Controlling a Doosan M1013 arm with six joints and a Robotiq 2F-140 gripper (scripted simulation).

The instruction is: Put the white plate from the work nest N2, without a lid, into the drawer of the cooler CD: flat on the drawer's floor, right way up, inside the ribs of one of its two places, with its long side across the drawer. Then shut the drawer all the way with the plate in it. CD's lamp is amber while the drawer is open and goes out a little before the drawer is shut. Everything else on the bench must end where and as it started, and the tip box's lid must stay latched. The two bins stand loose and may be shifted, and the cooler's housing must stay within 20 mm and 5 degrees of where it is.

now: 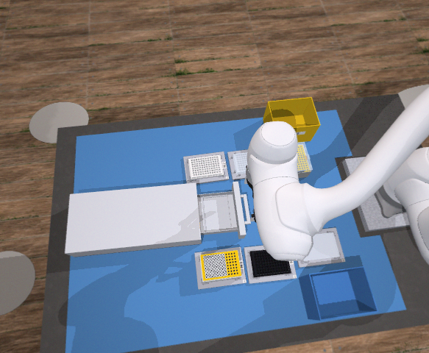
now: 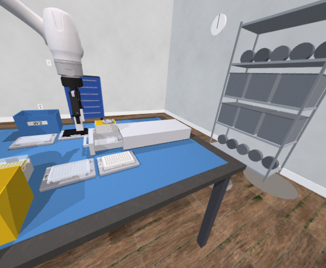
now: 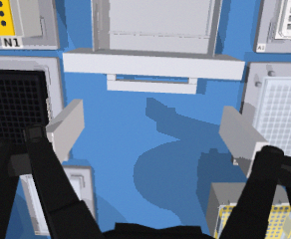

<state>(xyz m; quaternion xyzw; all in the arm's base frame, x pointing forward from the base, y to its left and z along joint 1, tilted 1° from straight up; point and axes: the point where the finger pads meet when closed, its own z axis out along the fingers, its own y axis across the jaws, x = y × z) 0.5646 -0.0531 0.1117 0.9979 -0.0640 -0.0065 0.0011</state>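
Hanging released and holding nothing, the gripper (image 3: 150, 136) faces the drawer's handle (image 3: 151, 86), whose long axis spans the jaws' gap.

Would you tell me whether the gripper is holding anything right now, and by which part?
Nothing is held: the gripper is open above bare blue mat.
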